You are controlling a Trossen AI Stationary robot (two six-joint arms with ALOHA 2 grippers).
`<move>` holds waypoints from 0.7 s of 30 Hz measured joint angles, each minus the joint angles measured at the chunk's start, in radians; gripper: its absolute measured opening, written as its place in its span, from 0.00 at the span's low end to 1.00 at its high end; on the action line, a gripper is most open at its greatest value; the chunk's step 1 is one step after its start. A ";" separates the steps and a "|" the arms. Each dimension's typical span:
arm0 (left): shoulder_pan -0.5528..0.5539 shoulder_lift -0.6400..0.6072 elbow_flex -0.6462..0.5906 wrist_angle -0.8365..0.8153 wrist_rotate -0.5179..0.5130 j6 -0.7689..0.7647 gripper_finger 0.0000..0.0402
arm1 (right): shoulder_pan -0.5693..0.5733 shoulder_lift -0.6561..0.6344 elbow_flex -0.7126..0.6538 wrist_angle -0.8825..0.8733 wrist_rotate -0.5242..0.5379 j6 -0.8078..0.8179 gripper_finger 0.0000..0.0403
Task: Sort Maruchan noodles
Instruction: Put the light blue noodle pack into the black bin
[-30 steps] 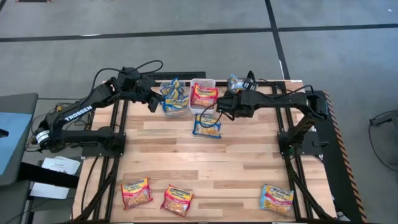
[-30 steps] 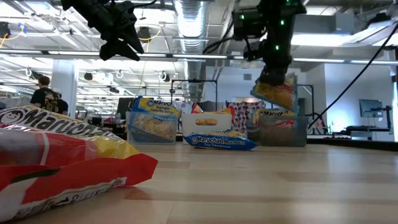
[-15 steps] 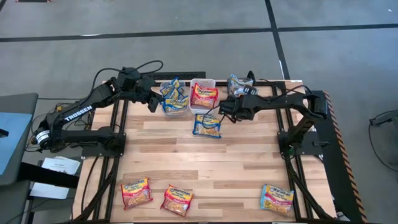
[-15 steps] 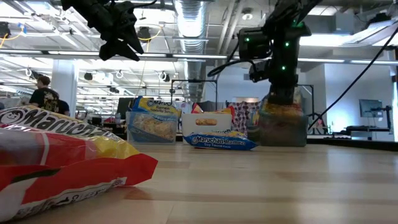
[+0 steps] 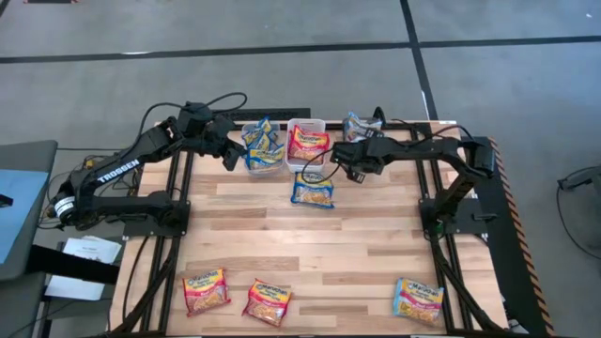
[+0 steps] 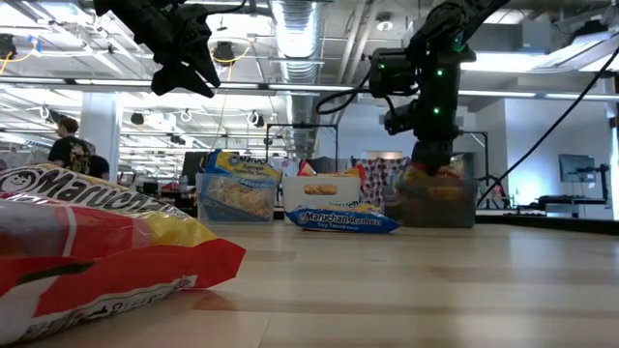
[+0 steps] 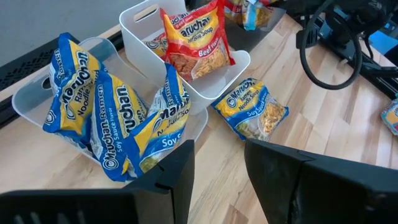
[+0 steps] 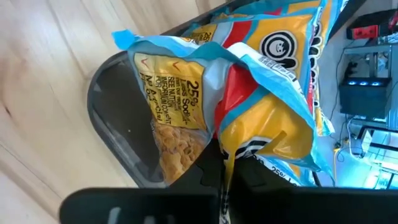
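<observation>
The Maruchan noodles are flat packets. Blue ones fill the clear bin, and a red one stands in the white bin. One blue packet lies flat on the table in front of the bins. My right gripper is shut on a yellow packet with light blue trim, down in the dark grey bin. My left gripper hovers open above the table's left side, near the clear bin, with nothing between its fingers. My right gripper pinches a thin edge of the packet between its two fingers. The fingers slant down into the dark grey bin from the table's right. The packet is crumpled below them, and its printed end lies against the bin's inner wall.
Two red packets lie near the table's front left, and a light-blue-trimmed one lies at the front right. Another packet sticks up at the dark bin's far end. Bare wood stretches across the table's middle.
My right gripper has gone down. The packet, which hung clear above the dark grey bin, has sunk into it.
</observation>
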 joint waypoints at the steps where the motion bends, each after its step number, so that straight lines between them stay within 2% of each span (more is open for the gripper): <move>1: 0.000 0.000 0.000 0.000 0.000 0.000 0.32 | 0.000 0.000 0.000 -0.001 0.001 -0.002 0.08; 10: 0.000 0.000 0.000 0.000 0.000 0.000 0.32 | 0.000 0.000 0.000 0.000 0.042 -0.028 0.21; 21: 0.000 0.000 0.000 0.000 0.000 0.025 0.32 | 0.016 -0.005 0.010 -0.040 0.043 -0.020 0.42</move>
